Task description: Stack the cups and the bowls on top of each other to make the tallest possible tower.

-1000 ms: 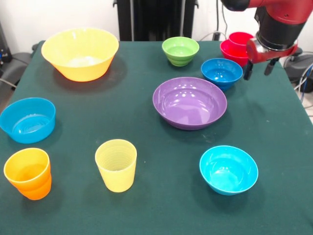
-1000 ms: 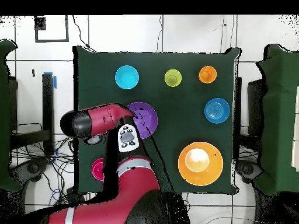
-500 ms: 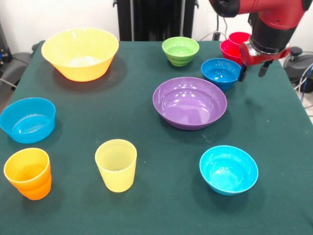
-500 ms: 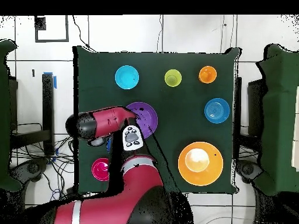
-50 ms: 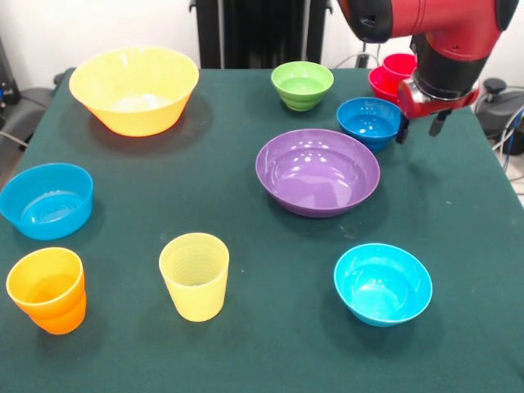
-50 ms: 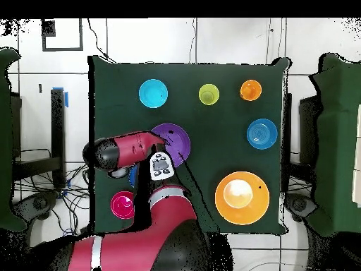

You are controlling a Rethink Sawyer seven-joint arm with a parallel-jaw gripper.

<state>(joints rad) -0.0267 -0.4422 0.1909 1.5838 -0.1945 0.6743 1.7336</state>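
Note:
My gripper [image 5: 421,131] hangs open with nothing in it, just right of the dark blue bowl [image 5: 370,121] and in front of the tower [image 5: 391,76], a red cup nested in a red bowl that the arm partly hides. The purple bowl [image 5: 318,171] sits mid-table, with the lime green bowl [image 5: 302,84] behind it and the cyan bowl [image 5: 382,283] in front. At the left are the yellow-orange bowl [image 5: 134,88], the light blue bowl [image 5: 46,200], the orange cup [image 5: 47,290] and the pale yellow cup [image 5: 195,275]. From overhead the arm [image 6: 130,149] covers the gripper; the red bowl [image 6: 122,205] shows.
The green table [image 5: 205,188] ends close to the right of the gripper. Black equipment and cables stand beyond the far edge. The overhead view shows the purple bowl [image 6: 173,143] next to the arm's wrist.
The gripper has shifted a little left and farther back, nearing the dark blue bowl's right side. In the overhead view the arm has uncovered more of the red bowl. No object moved.

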